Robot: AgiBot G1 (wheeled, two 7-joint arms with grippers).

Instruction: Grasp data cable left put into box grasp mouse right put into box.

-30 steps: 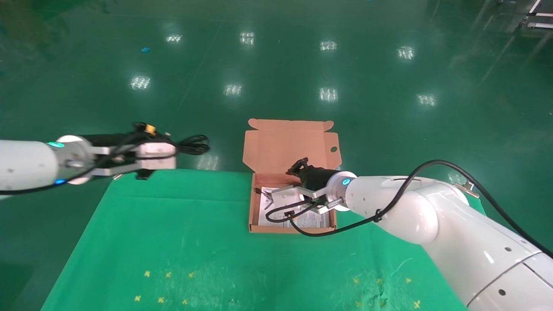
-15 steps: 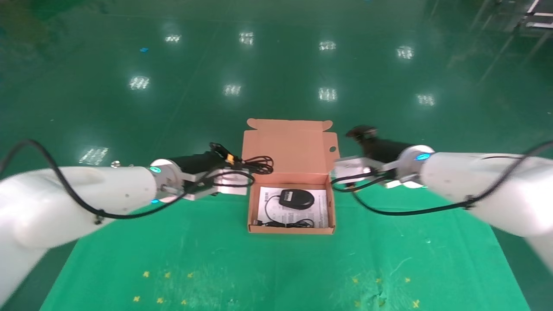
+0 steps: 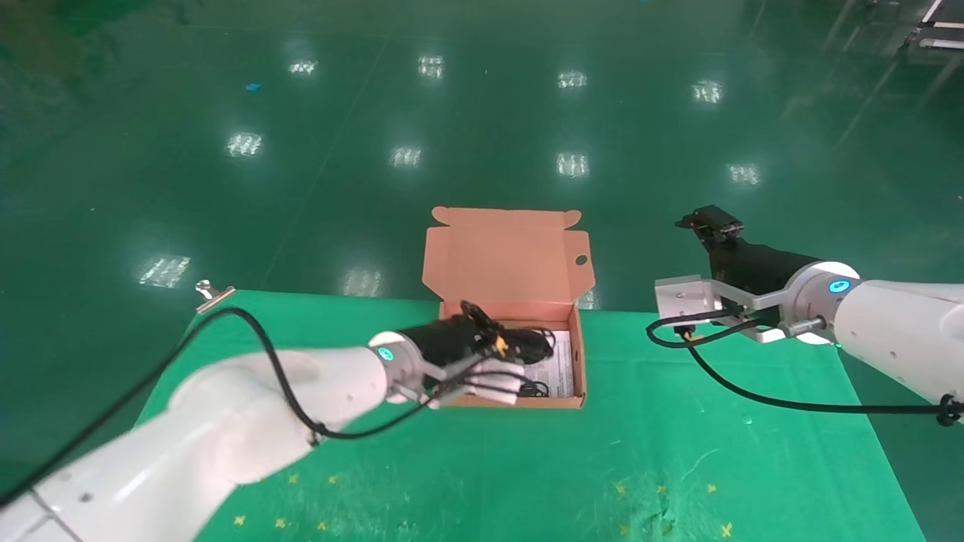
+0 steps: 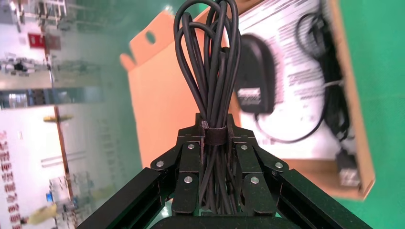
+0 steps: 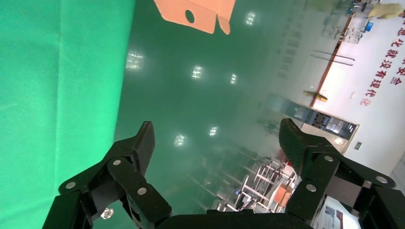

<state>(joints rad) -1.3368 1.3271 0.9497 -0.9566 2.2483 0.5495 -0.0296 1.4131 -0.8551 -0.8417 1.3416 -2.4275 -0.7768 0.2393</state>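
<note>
The box [image 3: 504,256] stands open at the table's far middle, with its flap lid up. My left gripper [image 3: 503,340] is shut on the data cable [image 3: 536,340] and holds the bundle over the box's inside. In the left wrist view the gripper [image 4: 212,131] clamps the strapped bundle [image 4: 210,67]. Beyond it the mouse [image 4: 255,81] lies on the white sheet in the box [image 4: 157,105], its cord [image 4: 334,95] coiled beside it. In the head view the mouse is hidden behind my left gripper. My right gripper [image 3: 709,220] is open and empty, raised to the right of the box.
A green cloth [image 3: 482,467] covers the table, with small yellow marks near its front edge. Shiny green floor lies beyond the far edge. The right wrist view shows the open gripper [image 5: 217,129], the cloth [image 5: 62,95] and a corner of the box lid [image 5: 200,12].
My right gripper left the mouse in the box and pulled back up and to the right. My left arm carried the data cable from the far left to over the box.
</note>
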